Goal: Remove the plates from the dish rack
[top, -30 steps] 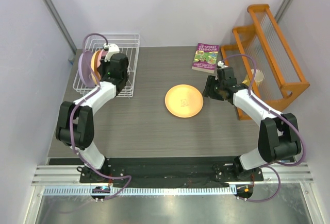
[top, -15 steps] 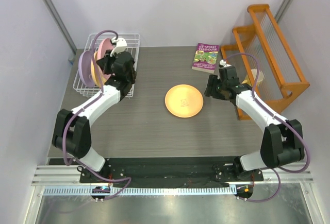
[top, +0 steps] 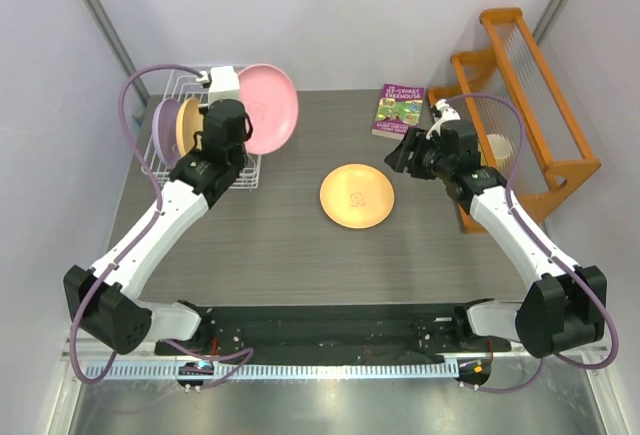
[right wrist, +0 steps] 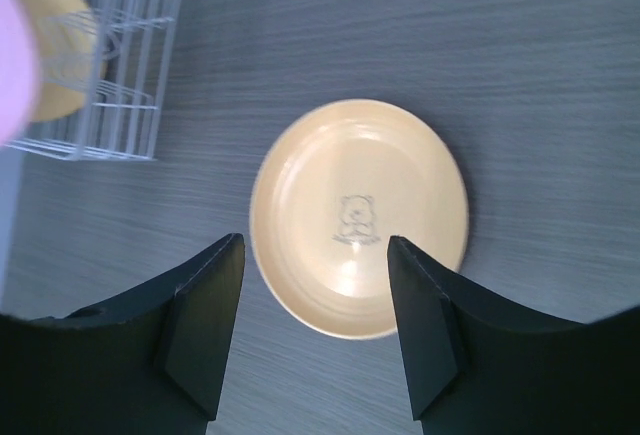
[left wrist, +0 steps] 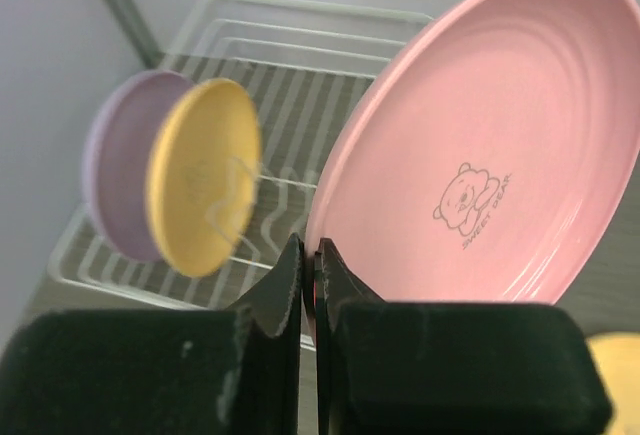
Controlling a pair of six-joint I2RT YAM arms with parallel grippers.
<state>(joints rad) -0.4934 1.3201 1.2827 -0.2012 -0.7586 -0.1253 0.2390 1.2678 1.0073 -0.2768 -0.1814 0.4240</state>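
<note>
**Left gripper [left wrist: 308,257] holds a pink plate [left wrist: 480,145]; right gripper [right wrist: 315,255] is open over a yellow one**

Seen from overhead, a dark wood-grain table [top: 300,245] fills the middle of the frame. A white wire dish rack [top: 256,171] sits at its upper left corner. The left arm reaches up from the lower left. Its fingers are pinched tight on the lower rim of the pink plate, which is in the air, tilted, over the rack's right side. The wrist view shows a small bear print on the plate's face.

Two plates stand on edge between the prongs at the left end of the rack. One is a lilac plate [top: 163,130], at the far left. Just to its right is an orange-yellow plate [top: 186,125], overlapping it.

A second orange-yellow plate [top: 357,196] lies flat, face up, near the centre of the table, well apart from the rack. The right gripper hangs just right of it. Its jaws are spread apart with nothing between them, and the wrist view looks down on the plate through the gap.

At the upper right, a paperback book [top: 399,112] lies on the table beside an orange wooden rack [top: 530,105].
</note>
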